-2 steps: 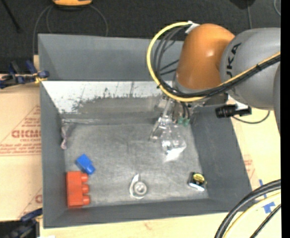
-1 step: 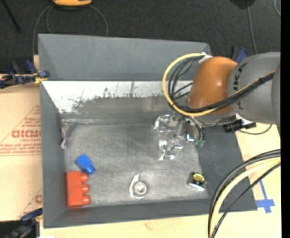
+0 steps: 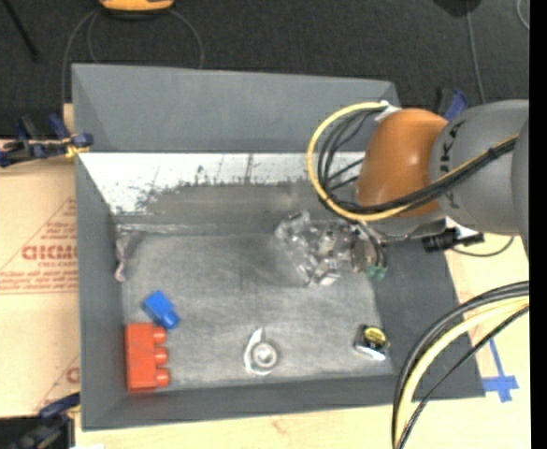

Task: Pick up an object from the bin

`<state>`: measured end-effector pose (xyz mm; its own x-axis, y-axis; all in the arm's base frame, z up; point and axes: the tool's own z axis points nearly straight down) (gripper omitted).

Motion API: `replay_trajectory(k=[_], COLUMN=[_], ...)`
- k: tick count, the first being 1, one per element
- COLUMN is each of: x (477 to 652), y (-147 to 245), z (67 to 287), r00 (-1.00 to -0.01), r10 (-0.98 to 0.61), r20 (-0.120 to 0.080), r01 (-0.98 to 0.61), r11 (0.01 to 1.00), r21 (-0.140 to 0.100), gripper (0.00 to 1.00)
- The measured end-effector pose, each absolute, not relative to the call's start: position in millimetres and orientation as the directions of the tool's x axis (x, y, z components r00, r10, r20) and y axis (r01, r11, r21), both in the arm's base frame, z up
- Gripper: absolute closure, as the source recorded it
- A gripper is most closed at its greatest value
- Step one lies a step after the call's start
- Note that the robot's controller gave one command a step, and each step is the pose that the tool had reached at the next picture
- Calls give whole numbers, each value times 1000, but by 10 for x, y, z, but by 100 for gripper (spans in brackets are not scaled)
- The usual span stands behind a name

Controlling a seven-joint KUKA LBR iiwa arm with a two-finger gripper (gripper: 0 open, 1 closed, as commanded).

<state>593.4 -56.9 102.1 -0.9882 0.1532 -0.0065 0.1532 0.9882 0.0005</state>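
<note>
Red block [image 3: 147, 355]: toy brick, studs on its right side, lying flat. Blue piece [image 3: 160, 309]: small, tilted, just above red block in view, not touching. Clear round thing [image 3: 263, 354]: right of red block, level with it. Yellow-black item [image 3: 372, 340]: much farther right of red block.

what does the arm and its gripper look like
The arm is a thick, rounded grey link with dark lettering on it. An orange domed cover caps the wrist, and yellow and black cables loop around it. The gripper at its end is a small assembly of pale, silvery parts.
</note>
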Motion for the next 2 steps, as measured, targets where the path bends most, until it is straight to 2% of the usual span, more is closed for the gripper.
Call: replay_trajectory(k=[1, 2], x=[5921, 5910], y=[-574, -439], z=[1428, 2187], r00=[-989, -989], r10=[147, 146], r20=[-7, -7], r01=[147, 146], r11=[989, 989], r21=[0, 2], gripper=[100, 100])
